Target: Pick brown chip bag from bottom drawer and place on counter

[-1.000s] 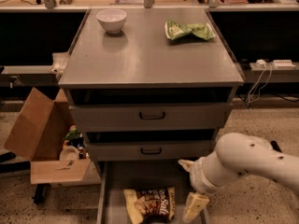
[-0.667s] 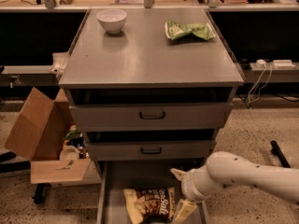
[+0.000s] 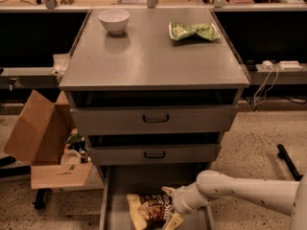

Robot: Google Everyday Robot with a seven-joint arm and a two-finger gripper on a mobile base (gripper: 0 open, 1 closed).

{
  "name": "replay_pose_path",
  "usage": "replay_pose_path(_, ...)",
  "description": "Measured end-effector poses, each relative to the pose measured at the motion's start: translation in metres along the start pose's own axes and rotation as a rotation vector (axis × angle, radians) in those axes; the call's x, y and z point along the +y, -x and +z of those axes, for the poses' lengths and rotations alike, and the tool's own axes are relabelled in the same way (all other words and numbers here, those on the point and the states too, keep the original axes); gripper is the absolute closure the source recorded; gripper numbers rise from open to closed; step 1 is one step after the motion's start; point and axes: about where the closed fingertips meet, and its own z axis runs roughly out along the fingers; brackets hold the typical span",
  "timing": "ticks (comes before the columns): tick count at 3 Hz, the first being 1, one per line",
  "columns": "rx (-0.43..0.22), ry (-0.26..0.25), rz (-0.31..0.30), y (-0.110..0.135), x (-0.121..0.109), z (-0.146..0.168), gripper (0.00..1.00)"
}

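Bottom centre: the gripper point(image 3: 169, 207), fingers spread, sits at the right edge of the brown chip bag point(image 3: 145, 211) in the bottom drawer point(image 3: 139, 181). The bag's white lettering is unreadable.

The tool point(image 3: 171, 206) sits low in the bottom drawer point(image 3: 111, 195), fingers spread at the right edge of the brown chip bag point(image 3: 148, 210). Its arm point(image 3: 240, 193) crosses the drawer's right wall. The upper drawers point(image 3: 153, 121) overhang the tray's far part. On the surface point(image 3: 144, 61), a white bowl point(image 3: 114, 20) far left and a green chip bag point(image 3: 192, 31) far right leave the near half free.
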Motion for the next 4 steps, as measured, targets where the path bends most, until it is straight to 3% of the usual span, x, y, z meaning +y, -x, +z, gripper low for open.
replay_pose_path(1,0.001,-0.001,-0.002,0.000,0.000,-0.001,0.00)
replay_pose_path(3,-0.022,0.018,-0.005,-0.058,-0.054,0.074,0.00)
replay_pose_path(4,-0.027,0.037,-0.008,-0.069,-0.072,0.106,0.00)
